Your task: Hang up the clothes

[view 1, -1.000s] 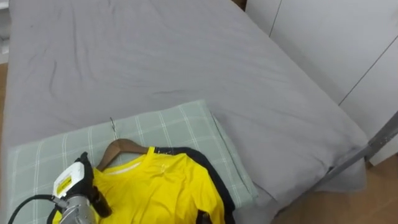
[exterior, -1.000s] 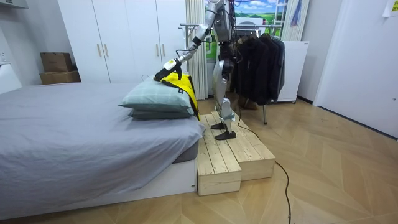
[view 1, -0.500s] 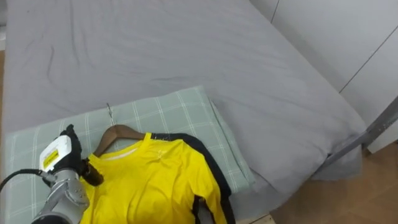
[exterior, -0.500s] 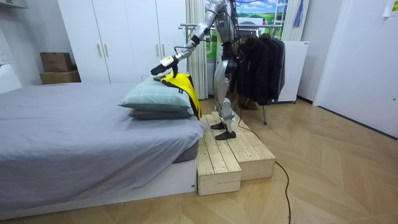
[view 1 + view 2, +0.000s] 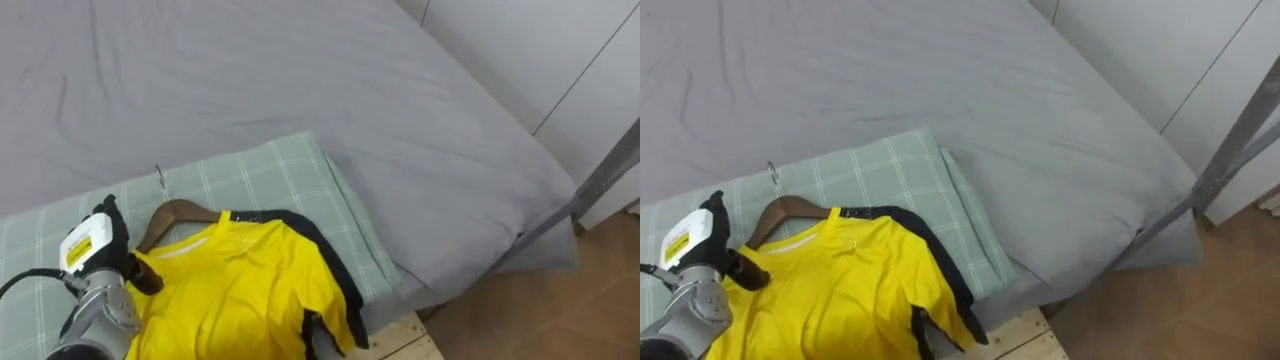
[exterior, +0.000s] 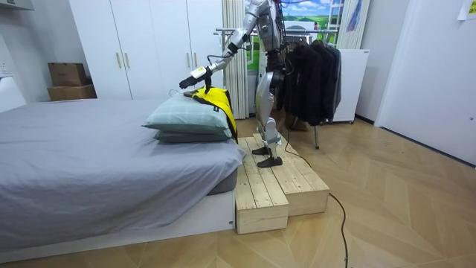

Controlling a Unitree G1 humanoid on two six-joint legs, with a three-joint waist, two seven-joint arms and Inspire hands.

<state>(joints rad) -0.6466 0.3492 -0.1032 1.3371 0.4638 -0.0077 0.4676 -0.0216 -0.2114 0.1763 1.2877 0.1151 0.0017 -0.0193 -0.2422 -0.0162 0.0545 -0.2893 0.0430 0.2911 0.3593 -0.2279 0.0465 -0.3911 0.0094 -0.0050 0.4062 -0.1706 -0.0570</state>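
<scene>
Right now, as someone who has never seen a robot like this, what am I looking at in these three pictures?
This is a two-legged humanoid robot doing housework. Two pictures come from cameras in its head, looking down; the third from a camera standing in the room. There it stands on a wooden platform beside the bed, a rack of dark clothes next to it, left arm stretched over a green checked pillow. Through its eyes: on that pillow lies a yellow shirt on a wooden hanger, its shoulder and sleeve partly black. Its left hand is at the shirt's shoulder; it is open and grips nothing.
</scene>
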